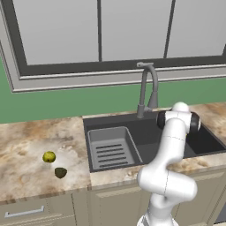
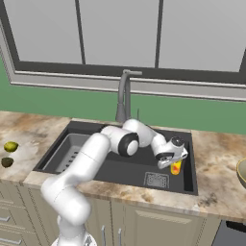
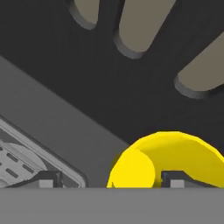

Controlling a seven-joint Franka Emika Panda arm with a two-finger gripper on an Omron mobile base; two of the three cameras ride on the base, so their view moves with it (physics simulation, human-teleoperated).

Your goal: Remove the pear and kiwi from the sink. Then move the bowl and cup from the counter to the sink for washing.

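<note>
My gripper (image 2: 174, 162) hangs low in the right part of the dark sink (image 2: 126, 169), over a yellow cup (image 2: 176, 168). In the hand view only the left part of the cup (image 3: 175, 153) lies between my fingertips, which stand wide apart. The left fingertip (image 3: 48, 178) is clear of the cup, so the gripper (image 3: 113, 179) is open. The pear (image 1: 49, 156) and the kiwi (image 1: 60, 172) rest side by side on the counter (image 1: 26, 137) left of the sink (image 1: 114, 121). Both the pear (image 2: 10, 146) and the kiwi (image 2: 6, 162) also appear in the right base view. The tan bowl (image 2: 242, 172) sits on the counter (image 2: 216, 168), cut by the right edge.
A ribbed grey tray insert (image 1: 110, 148) fills the left half of the sink. The tall gooseneck faucet (image 2: 124, 96) rises behind the basin. A square drain (image 2: 156, 180) lies in the basin floor near the cup. A window and green wall back the counter.
</note>
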